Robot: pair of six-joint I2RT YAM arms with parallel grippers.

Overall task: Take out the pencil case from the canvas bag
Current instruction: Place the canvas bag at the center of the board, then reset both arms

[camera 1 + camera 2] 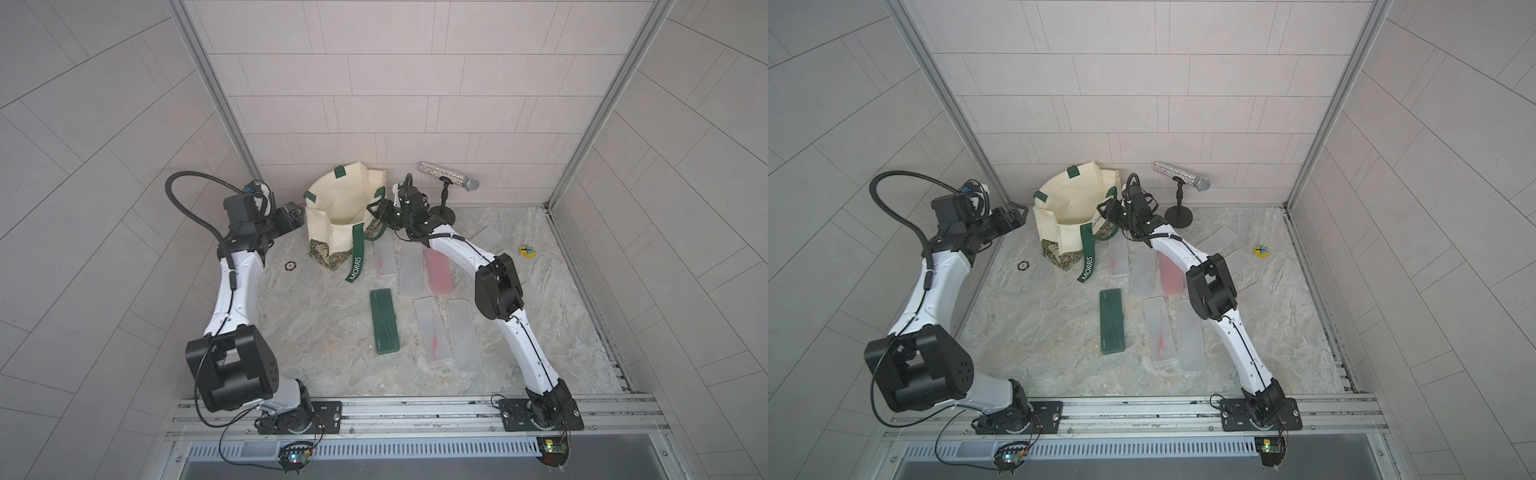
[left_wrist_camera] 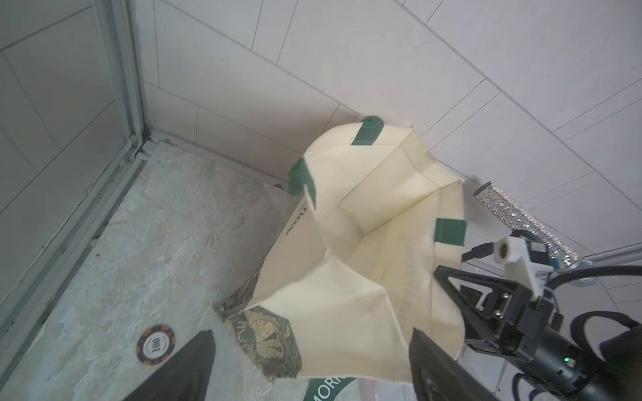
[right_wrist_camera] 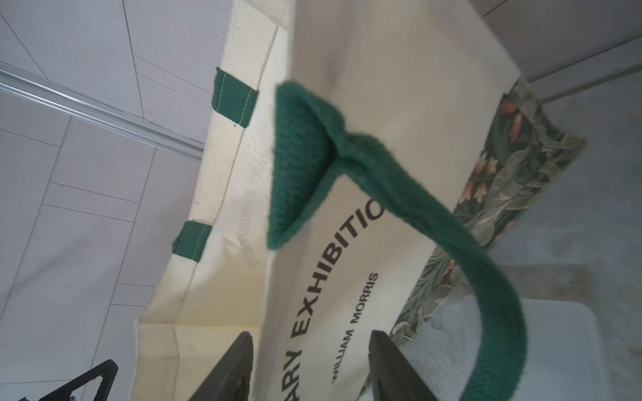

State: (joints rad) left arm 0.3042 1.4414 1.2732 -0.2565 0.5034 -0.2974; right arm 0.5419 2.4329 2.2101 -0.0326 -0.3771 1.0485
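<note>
The canvas bag (image 1: 340, 208) (image 1: 1067, 208) stands upright and open at the back of the table, its green "MORRIS" strap (image 1: 356, 259) hanging down the front. In the left wrist view the bag (image 2: 364, 277) shows only bare cream cloth inside. Several pencil cases lie outside it on the table, among them a dark green one (image 1: 384, 321), a pink one (image 1: 437, 270) and a translucent one (image 1: 385, 258). My left gripper (image 1: 298, 216) (image 2: 312, 333) is wide open just left of the bag. My right gripper (image 1: 374, 208) (image 3: 311, 334) is open, its jaws straddling the bag's right wall (image 3: 382, 139) without pinching it.
A glittery microphone (image 1: 449, 176) sits on a black stand at the back right. A poker chip (image 1: 289, 266) lies left of the bag and a small yellow object (image 1: 528, 250) lies at the right. Tiled walls close in on three sides. A green handle (image 3: 399, 194) loops across the right wrist view.
</note>
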